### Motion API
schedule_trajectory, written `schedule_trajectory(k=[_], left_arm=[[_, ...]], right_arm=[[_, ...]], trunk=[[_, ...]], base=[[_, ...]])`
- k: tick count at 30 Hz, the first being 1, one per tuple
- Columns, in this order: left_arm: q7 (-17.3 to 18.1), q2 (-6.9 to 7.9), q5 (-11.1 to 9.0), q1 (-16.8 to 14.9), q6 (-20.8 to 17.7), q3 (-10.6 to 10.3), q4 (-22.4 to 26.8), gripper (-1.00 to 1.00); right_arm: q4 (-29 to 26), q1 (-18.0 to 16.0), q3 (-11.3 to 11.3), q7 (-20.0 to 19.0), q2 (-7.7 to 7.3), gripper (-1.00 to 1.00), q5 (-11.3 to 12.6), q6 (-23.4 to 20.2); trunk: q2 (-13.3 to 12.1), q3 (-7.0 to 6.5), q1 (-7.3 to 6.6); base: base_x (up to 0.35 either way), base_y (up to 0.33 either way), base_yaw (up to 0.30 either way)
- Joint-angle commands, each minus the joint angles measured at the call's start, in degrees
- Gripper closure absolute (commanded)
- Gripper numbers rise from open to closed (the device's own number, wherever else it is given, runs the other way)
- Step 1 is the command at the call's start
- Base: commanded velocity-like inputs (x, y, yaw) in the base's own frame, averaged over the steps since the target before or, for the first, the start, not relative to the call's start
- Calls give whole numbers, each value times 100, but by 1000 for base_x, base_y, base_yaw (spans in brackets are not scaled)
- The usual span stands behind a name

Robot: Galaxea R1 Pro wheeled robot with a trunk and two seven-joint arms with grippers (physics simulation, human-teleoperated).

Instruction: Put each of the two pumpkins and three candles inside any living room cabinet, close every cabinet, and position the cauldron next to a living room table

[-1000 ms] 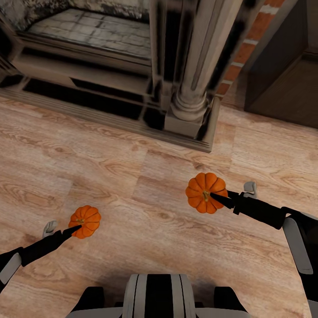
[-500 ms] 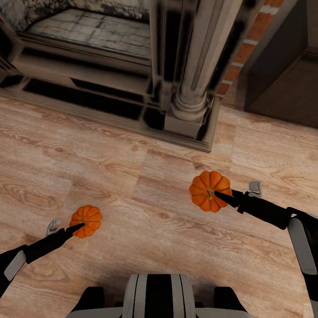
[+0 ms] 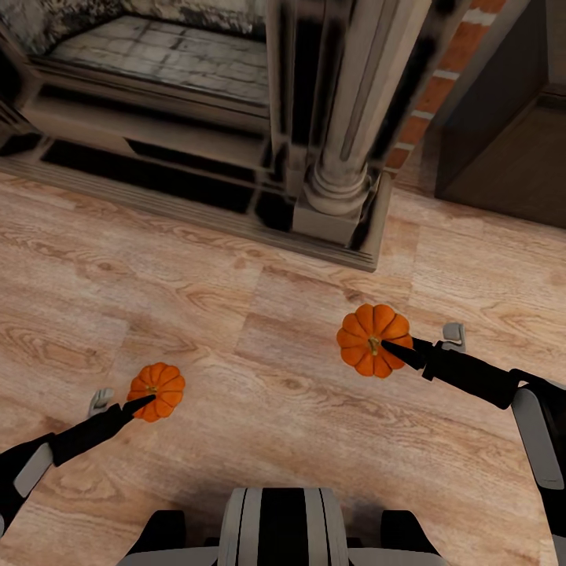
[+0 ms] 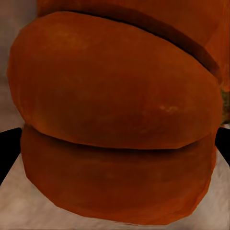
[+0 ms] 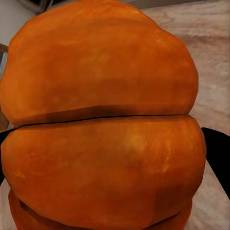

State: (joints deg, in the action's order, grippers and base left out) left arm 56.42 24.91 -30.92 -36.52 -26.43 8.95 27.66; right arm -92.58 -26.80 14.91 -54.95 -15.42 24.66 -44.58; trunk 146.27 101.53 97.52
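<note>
Right now, from the head view, you have one pumpkin at each pincer: the left gripper (image 3: 140,405) has its dark fingertip lying over the near edge of the left pumpkin (image 3: 157,391), and the right gripper (image 3: 397,355) reaches across the near side of the right pumpkin (image 3: 373,339), its tip close to the stem. Both pumpkins sit squat, stem up, above the wooden floor (image 3: 259,346), each straight ahead of its own arm, so neither arm needs to cross over. Through the left wrist view, ribbed orange skin (image 4: 115,120) sits pressed between the two dark fingers at the frame's sides, so that pincer looks clamped on it. Through the right wrist view, the other pumpkin (image 5: 103,124) fills the gap likewise, a dark finger (image 5: 218,153) hugging its side; I judge it gripped too.
</note>
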Motion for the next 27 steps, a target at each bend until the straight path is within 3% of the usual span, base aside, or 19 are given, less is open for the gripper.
schedule_trajectory(k=[1, 12, 22, 27], left_arm=[[12, -32, 49, -2, 20, 12, 0, 100], [457, -30, 66, 28, 86, -23, 289, 100], [528, -30, 63, 41, 97, -25, 306, 100], [870, -30, 65, 100, 96, -14, 615, 100]], right_arm=[[0, -2, 4, -7, 0, 100, 21, -33], [1, 8, 4, -16, 7, 100, 21, -33], [-1, 8, -3, -12, 12, 100, 21, -29], [-3, 8, -5, -12, 19, 100, 21, -25]], trunk=[[1, 2, 1], [1, 2, 1], [1, 2, 1], [1, 2, 1]], base=[[0, 0, 0], [0, 0, 0], [0, 0, 0], [0, 0, 0]])
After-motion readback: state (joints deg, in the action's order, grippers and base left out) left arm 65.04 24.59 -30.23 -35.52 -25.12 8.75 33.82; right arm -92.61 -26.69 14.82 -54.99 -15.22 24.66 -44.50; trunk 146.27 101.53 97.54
